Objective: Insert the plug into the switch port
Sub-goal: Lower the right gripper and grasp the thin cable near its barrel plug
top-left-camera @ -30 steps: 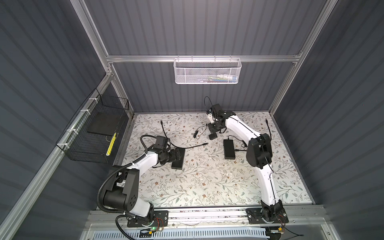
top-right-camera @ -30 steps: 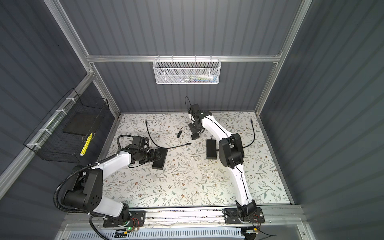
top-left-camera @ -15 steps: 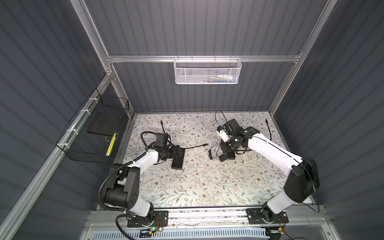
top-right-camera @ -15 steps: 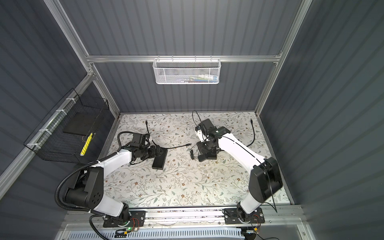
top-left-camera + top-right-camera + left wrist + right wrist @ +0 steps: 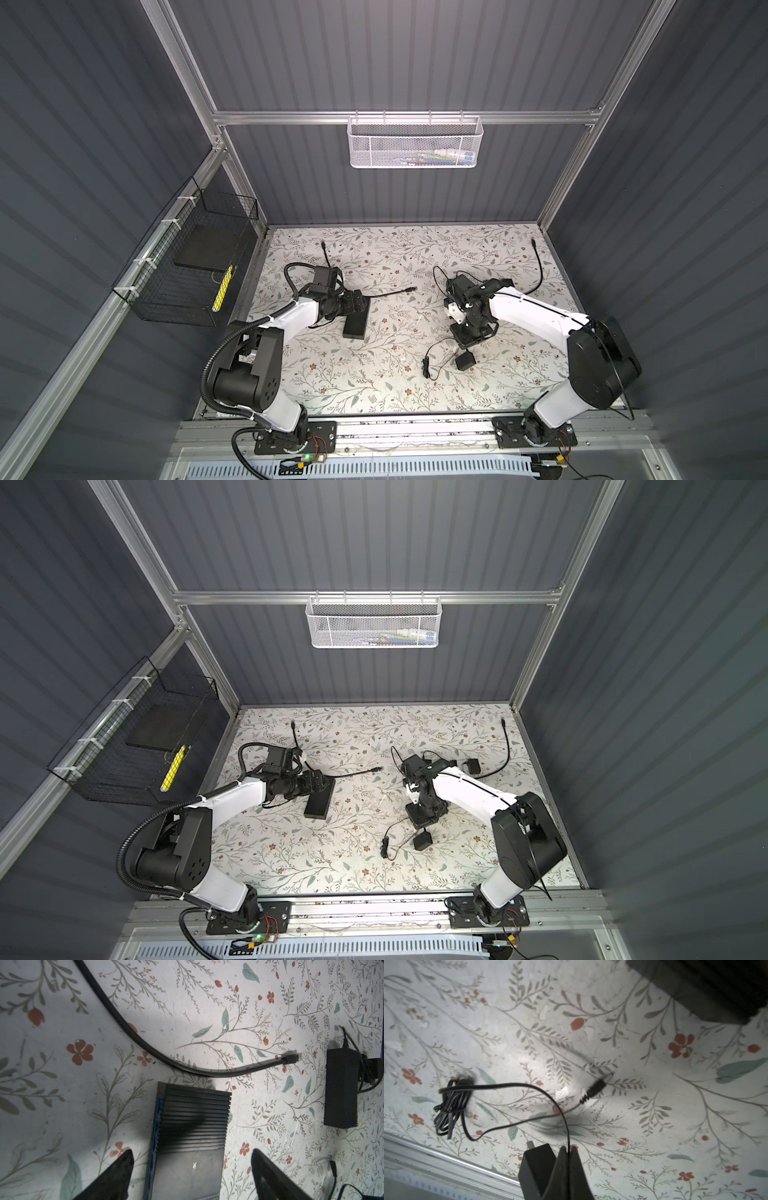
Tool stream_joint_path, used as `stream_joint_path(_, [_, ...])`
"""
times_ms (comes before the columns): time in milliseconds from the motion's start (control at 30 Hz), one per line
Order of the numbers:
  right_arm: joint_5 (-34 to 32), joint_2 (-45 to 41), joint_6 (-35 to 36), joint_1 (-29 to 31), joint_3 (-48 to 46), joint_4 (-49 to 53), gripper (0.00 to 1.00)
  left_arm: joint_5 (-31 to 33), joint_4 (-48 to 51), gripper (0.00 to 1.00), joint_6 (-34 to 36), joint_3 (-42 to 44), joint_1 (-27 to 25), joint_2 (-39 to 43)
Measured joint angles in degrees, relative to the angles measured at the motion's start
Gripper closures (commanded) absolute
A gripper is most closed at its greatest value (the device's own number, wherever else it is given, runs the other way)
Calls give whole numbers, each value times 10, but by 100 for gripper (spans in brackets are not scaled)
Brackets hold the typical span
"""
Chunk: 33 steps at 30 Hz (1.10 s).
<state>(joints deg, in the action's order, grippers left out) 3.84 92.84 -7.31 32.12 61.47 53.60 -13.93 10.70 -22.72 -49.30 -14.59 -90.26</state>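
- Two arms, unequal change: the left one has barely stirred in the last second and the right has swept a long way.
- The left gripper (image 5: 191,1151) hovers where it was, fingers spread wide to either side of the switch (image 5: 191,1122). As far as the wrist view shows, they do not touch it.
- The switch lies flat on the floral mat (image 5: 353,386), unmoved. Its ports cannot be made out.
- Just beyond it the thick cable (image 5: 145,1043) and its connector (image 5: 292,1057) lie untouched.
- A coiled bundle (image 5: 426,368) of thin cord (image 5: 529,1085) now sits in the near middle, dragged in from the far half.
- The plug (image 5: 598,1085), a small barrel on the cord's free end, is blurred and probably swinging. It is ungripped and well apart from the switch.
- The adapter block (image 5: 464,360) is just beside the right gripper; whether it rests on the mat I cannot tell.
- The right gripper (image 5: 569,1150) has come from the far side to the near middle, jaws pressed together on the thin cord, not on the plug.
- Judgement: the cord has been fetched but insertion has not begun. The plug likely needs a fresh grasp close to its tip, and the left gripper should clamp the switch to steady it.
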Motion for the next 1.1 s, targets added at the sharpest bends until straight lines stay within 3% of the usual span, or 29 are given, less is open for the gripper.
stream_joint_path(200, [-13, 62, 11, -7, 54, 2, 100, 2, 1, 11, 0, -2, 0, 0])
stream_joint_path(433, [55, 75, 38, -6, 163, 19, 100, 2, 2, 11, 0, -3, 0, 0])
stream_joint_path(733, [128, 83, 58, -6, 180, 36, 100, -8, -2, 12, 0, -3, 0, 0])
stream_joint_path(1100, [205, 221, 53, -11, 273, 5, 100, -39, -14, 13, 3, 6, -1, 3])
